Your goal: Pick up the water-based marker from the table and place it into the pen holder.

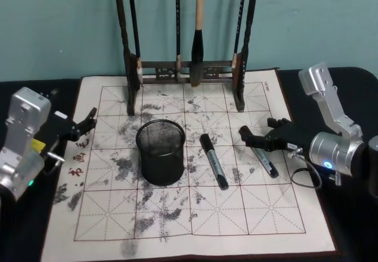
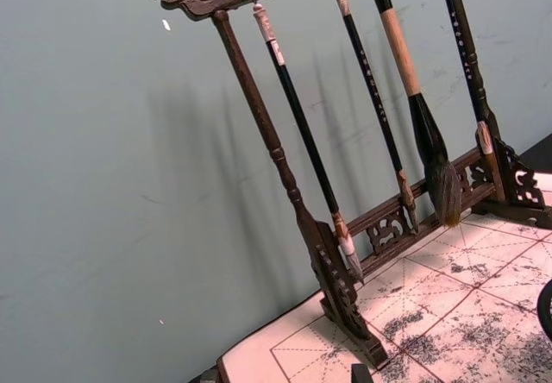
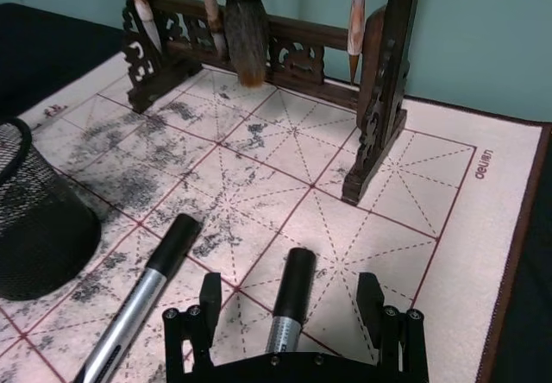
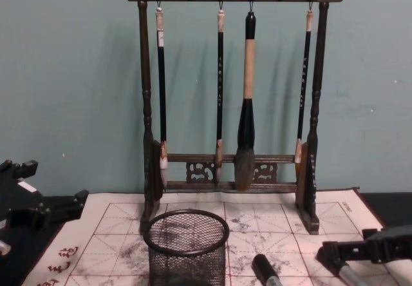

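Two water-based markers lie on the ink-stained calligraphy mat. One marker is beside the black wire-mesh pen holder. The other marker lies to its right. My right gripper is open and low over the mat, one finger on each side of that marker's black cap, not closed on it. My left gripper hovers open at the mat's left edge, holding nothing.
A tall dark wooden brush rack with several hanging brushes stands at the back of the mat. Black tabletop surrounds the mat. A teal wall is behind.
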